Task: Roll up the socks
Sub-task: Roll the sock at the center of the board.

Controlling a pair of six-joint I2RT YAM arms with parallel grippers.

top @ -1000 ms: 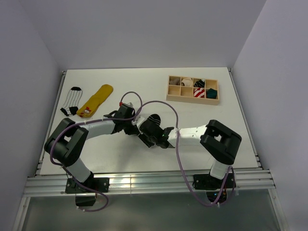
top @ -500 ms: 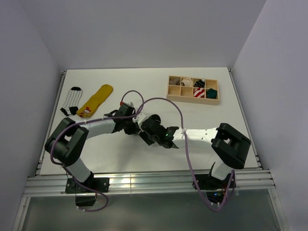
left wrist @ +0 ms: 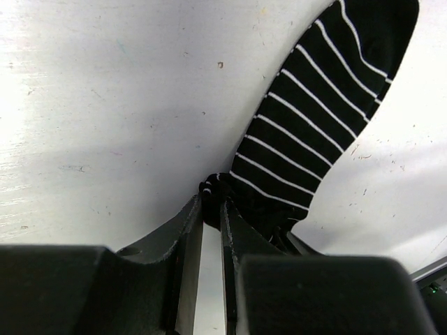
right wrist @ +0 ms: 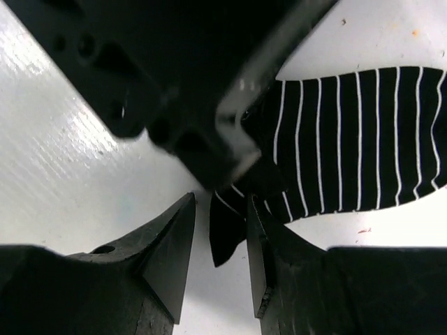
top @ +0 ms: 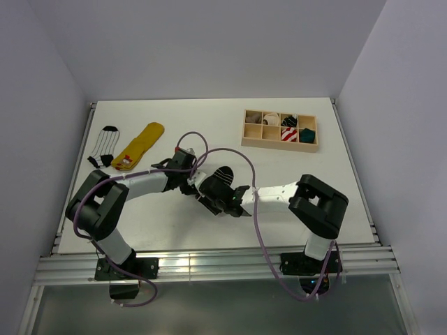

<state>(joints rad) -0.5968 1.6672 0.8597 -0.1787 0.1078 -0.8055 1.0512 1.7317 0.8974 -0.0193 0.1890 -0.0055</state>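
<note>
1. Black striped sock [top: 223, 172] lies flat on the bench [top: 279, 167], about midway between the left and right edges and a little nearer the near edge than the far one. Thin white stripes run across its width.
2. Left gripper [left wrist: 211, 204]: jaws narrow, pinched on a bunched bit of fabric at one end of the black striped sock. In the left wrist view the rest of the sock stretches away from the fingers, flat on the bench.
3. Right gripper [right wrist: 220, 209]: jaws partly apart, straddling a loose flap at the same end of the sock. White bench shows between the flap and one finger, so no firm grip is seen. The left gripper's dark body sits just above it in the right wrist view.
4. The two grippers meet at the sock's near end, close beside each other.
5. Wooden tray [top: 276, 144] stands near the far right corner of the bench. A red-and-white striped sock [top: 288, 135] sits rolled in one front compartment and a dark green sock [top: 307, 136] in the compartment to its right.
6. Yellow sock [top: 140, 145] and white sock [top: 106, 145] with dark stripes lie side by side near the left edge, well apart from both grippers.
</note>
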